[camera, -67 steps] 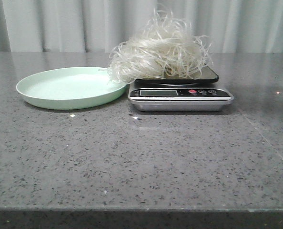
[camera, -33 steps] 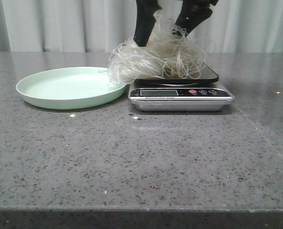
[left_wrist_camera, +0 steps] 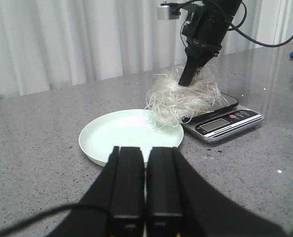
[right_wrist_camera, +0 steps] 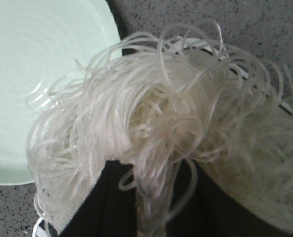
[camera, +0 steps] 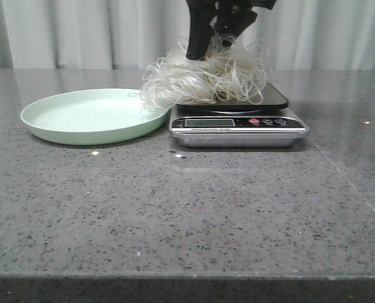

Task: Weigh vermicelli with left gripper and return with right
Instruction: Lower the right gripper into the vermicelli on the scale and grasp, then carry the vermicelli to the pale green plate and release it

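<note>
Sitting heaped on the dark platform of the scale (camera: 238, 123), upper centre of the front view: the vermicelli (camera: 203, 79), a springy tangle of thin translucent strands, left edge spilling over the rim of the mint-green plate (camera: 55, 129) just beside the scale. Probably very light, soft and slippery, strands apt to slide out singly, snag or trail; likely brittle if pinched hard. Best taken deep through the dense crown of the heap, not at the loose outer loops.

Plunged into that crown from above: the right gripper (camera: 214, 47), dark fingers (right_wrist_camera: 112, 202) closed into the tangle with a lock of noodle caught between them, seen in the right wrist view; firmness of that hold not clear. Looks like the start of the return step, weighing apparently done. Risk on lifting: stragglers left on the scale or dragged across the grey table (camera: 187, 208).

Left gripper (left_wrist_camera: 146, 197), bottom centre of its own view, pads pressed together on nothing, well apart from the plate.
</note>
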